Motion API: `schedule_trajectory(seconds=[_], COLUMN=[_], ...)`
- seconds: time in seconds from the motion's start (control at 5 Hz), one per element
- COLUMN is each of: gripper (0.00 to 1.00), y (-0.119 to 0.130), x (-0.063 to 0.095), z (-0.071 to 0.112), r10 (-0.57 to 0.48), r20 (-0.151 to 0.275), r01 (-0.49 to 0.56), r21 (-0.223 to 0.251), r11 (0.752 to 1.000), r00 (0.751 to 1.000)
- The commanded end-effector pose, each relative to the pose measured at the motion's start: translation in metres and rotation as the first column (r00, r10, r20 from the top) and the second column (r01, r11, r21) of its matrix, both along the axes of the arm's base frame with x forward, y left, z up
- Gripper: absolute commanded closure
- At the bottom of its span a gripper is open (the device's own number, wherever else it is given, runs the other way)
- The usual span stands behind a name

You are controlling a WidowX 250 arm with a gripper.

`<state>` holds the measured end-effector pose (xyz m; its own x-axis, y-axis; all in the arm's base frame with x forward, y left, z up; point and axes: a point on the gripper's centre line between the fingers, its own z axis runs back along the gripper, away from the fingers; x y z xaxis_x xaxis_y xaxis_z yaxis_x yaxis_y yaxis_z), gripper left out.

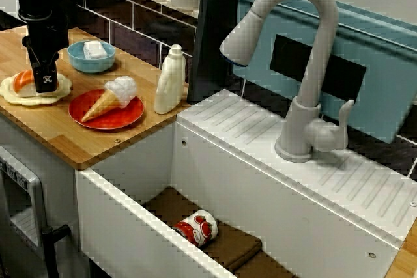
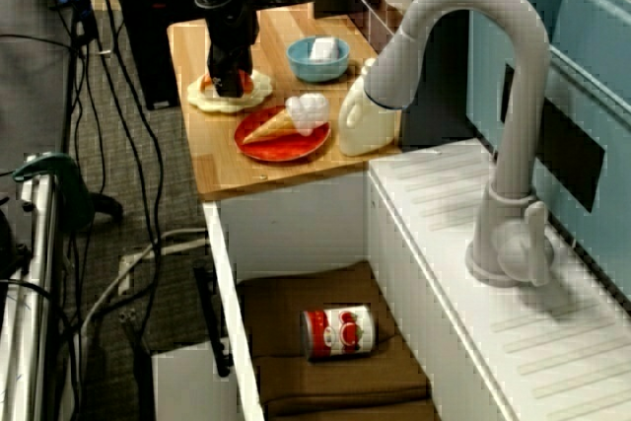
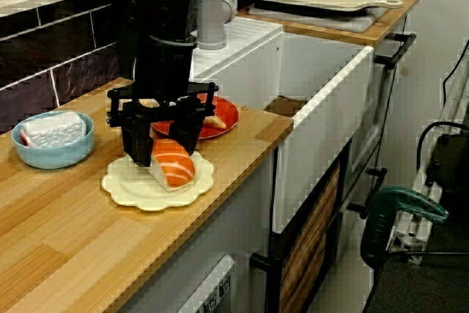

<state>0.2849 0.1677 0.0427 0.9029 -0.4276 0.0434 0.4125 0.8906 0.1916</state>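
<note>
Where tool (image 3: 161, 150) straddles sushi (image 3: 174, 166), plate (image 3: 128, 185) near counter edge (image 3: 227, 182), bowl (image 3: 51, 150) behind.

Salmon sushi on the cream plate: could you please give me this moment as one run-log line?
gripper: low over salmon sushi | fingers: either side, grip unclear | sushi: on cream plate | near: blue bowl

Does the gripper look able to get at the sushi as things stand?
Probably yes. The gripper hangs right at the sushi on the cream plate, nothing lies between them, and the bowl and red plate stand apart.
</note>
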Motion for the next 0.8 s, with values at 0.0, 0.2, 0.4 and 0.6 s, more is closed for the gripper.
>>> schedule_trajectory(seconds=[0.0, 0.2, 0.4, 0.6], gripper=[1.00, 1.00, 1.00, 1.00], y=[0.001, -0.005, -0.016, -0.023], x=[0.013, 0.015, 0.017, 0.023], z=[0.022, 0.030, 0.038, 0.043], r10=[-0.023, 0.033, 0.119, 0.234], r20=[0.012, -0.050, -0.063, -0.072], r01=[0.023, -0.036, -0.123, -0.239], r21=[0.017, -0.055, -0.064, -0.080], r11=[1.000, 0.998, 0.990, 0.968], r00=[1.000, 0.998, 0.991, 0.970])
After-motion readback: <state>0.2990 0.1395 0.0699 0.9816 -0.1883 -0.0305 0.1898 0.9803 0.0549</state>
